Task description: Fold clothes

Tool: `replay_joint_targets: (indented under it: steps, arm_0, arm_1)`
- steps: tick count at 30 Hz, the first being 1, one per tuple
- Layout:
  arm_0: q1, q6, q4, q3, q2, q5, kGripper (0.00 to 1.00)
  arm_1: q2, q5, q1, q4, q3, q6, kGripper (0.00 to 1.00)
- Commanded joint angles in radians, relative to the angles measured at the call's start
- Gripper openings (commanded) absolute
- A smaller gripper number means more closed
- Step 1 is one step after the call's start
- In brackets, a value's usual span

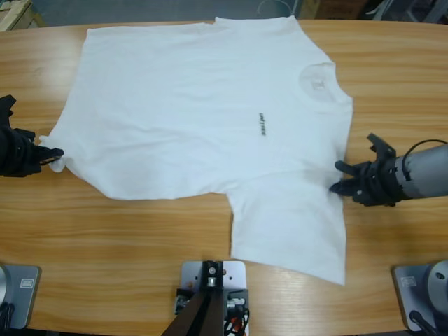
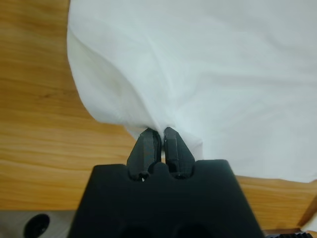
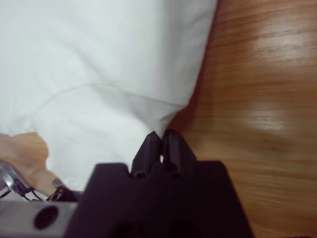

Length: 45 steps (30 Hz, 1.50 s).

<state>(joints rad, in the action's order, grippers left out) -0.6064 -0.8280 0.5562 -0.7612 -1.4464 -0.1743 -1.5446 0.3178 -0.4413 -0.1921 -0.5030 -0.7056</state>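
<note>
The left gripper (image 2: 157,133) has its jaws pressed together on a pinch of the white T-shirt (image 1: 203,119), gripping the hem edge at the garment's bottom corner, where the cloth gathers into a small peak right at the tips and fans out beyond them in soft folds; bare wooden table (image 1: 126,245) lies to either side of that gripper. The right gripper (image 3: 159,136) is likewise clamped on the T-shirt, its tips closed on the shoulder edge where the sleeve seam meets the body, with cloth spreading ahead and to one side of it and bare wood on the other. Between the two grippers the T-shirt lies spread flat, chest up, with its small dark line of text (image 1: 262,123) near the middle and its round neck (image 1: 316,80) close to the right gripper's side
</note>
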Motion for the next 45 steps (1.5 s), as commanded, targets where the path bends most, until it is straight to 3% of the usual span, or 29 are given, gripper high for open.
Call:
replay_joint_targets:
  steps: [1,5,15,26,33,45]
  arm_0:
    - [0.028,0.047,-0.025,0.005,0.027,0.013,0.000]
    - [0.058,0.069,-0.025,0.007,0.048,0.013,0.000]
    - [0.247,0.166,-0.025,-0.029,0.045,0.052,0.000]
    - [0.281,0.208,-0.032,-0.031,0.001,0.068,0.000]
    - [0.337,0.255,-0.053,-0.036,-0.002,0.089,0.000]
    - [0.367,0.346,-0.059,-0.119,-0.091,0.153,0.000]
  arm_1:
    - [0.106,0.003,0.102,-0.234,-0.184,0.148,0.000]
    - [0.107,0.018,0.156,-0.305,-0.239,0.208,0.000]
    - [0.061,0.061,0.247,-0.394,-0.331,0.331,0.000]
    - [-0.055,0.072,0.251,-0.445,-0.460,0.401,0.000]
    - [-0.118,0.070,0.314,-0.488,-0.546,0.466,0.000]
    - [-0.230,0.084,0.329,-0.570,-0.697,0.535,0.000]
